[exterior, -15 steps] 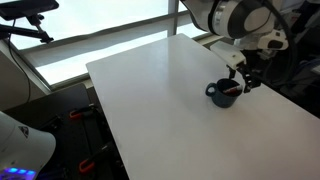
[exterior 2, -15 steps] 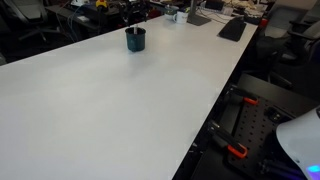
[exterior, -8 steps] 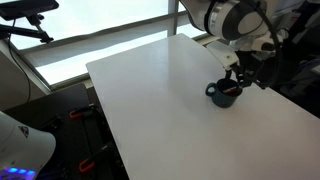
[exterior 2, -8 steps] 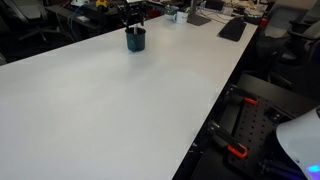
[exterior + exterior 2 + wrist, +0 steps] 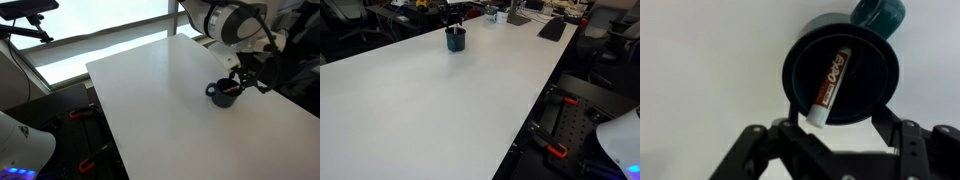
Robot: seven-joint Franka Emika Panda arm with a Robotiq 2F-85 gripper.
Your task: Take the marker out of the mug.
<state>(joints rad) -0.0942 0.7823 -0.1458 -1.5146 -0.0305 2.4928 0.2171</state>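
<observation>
Wrist view looks straight down into the mug [image 5: 838, 70]. The gripper [image 5: 833, 128] hangs just above it, its two black fingers [image 5: 765, 140] spread wide to either side of the rim and clasping nothing. The marker [image 5: 830, 85] lies inside the mug, leaning slantwise across the dark hollow, with one end against the rim nearest the gripper and the other deeper in.

In an exterior view the white arm [image 5: 225, 20] reaches down from above, and its dark wrist bends over the mug [image 5: 223, 94], so that the gripper [image 5: 240, 80] is close over the mug's far side. In an exterior view the mug [image 5: 455, 39] stands on the table [image 5: 430, 100], with the dark gripper just above it and hard to make out against the cluttered desks behind. Well away from the mug lies a dark flat object [image 5: 552, 28].

The mug is round, squat and glossy dark blue-green, and its handle [image 5: 880, 12] points away from the gripper. The marker is a pale cylinder with white lettering on a red label. The table is smooth, matt and white.
</observation>
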